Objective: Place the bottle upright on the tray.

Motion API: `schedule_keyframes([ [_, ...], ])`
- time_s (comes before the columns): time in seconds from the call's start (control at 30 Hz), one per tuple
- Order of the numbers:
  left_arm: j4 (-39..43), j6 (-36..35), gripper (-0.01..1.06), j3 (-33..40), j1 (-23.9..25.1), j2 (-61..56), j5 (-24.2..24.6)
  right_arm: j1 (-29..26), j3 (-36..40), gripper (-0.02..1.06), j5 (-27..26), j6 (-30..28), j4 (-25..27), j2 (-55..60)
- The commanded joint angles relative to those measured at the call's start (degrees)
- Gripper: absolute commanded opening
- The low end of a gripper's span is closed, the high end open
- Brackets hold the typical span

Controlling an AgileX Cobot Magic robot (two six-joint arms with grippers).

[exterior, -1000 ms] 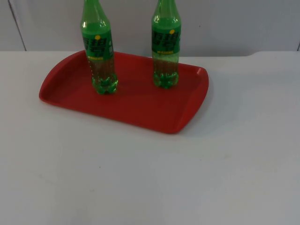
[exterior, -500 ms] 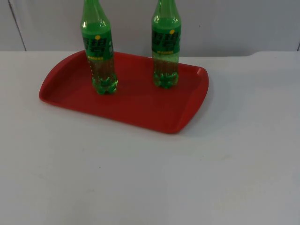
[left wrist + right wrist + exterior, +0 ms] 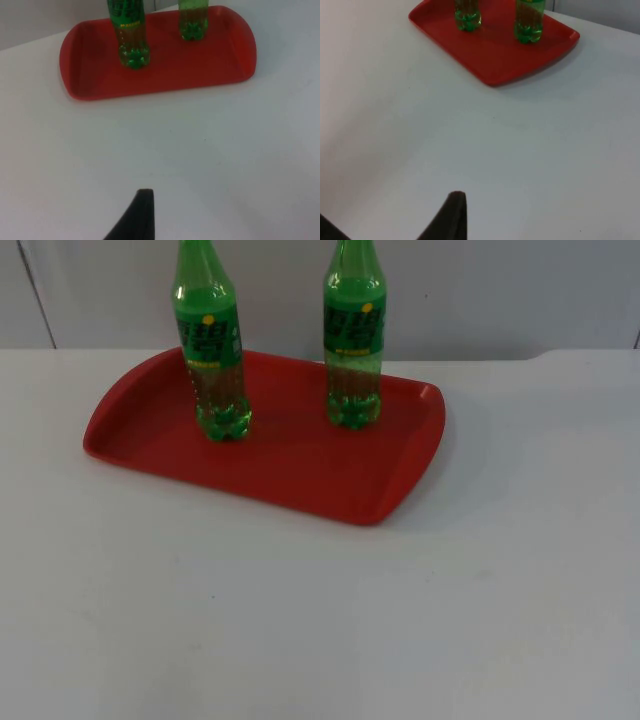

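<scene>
A red tray (image 3: 300,465) lies on the white tabletop (image 3: 320,620) close to the grey partition wall (image 3: 480,290), turned at a slant to the tabletop's edge. Two green bottles stand upright on it, well apart from each other, both with their bases flat on the tray floor. The left bottle (image 3: 212,350) stands near the tray's far rim toward the left arm's side; the right bottle (image 3: 354,340) stands nearer the tray's other short end. Each carries a green label with a small yellow dot (the print itself is too small to read), and their upper parts run out of the top view. From the left wrist view the tray (image 3: 165,65) and both bottle bases (image 3: 132,50) (image 3: 193,25) appear ahead, with one black fingertip of the left gripper (image 3: 137,215) above bare tabletop, well short of the tray; whether its fingers are released or clenched cannot be told. The right gripper (image 3: 449,215) likewise hangs over bare tabletop, well apart from the tray (image 3: 495,50), and its fingers are open.
</scene>
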Motion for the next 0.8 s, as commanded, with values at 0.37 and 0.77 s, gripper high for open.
schedule_keyframes([
  [0.37, 0.5, -0.1, 1.05, 0.2, -0.4, -0.2, -0.1, -0.1, 0.3, 1.05, 0.0, 0.1, -0.4, -0.2],
  [0.77, 0.5, -0.1, 1.05, 0.2, -0.4, -0.2, -0.1, -8.1, 0.3, 1.05, 0.0, 0.1, -0.1, -0.2],
])
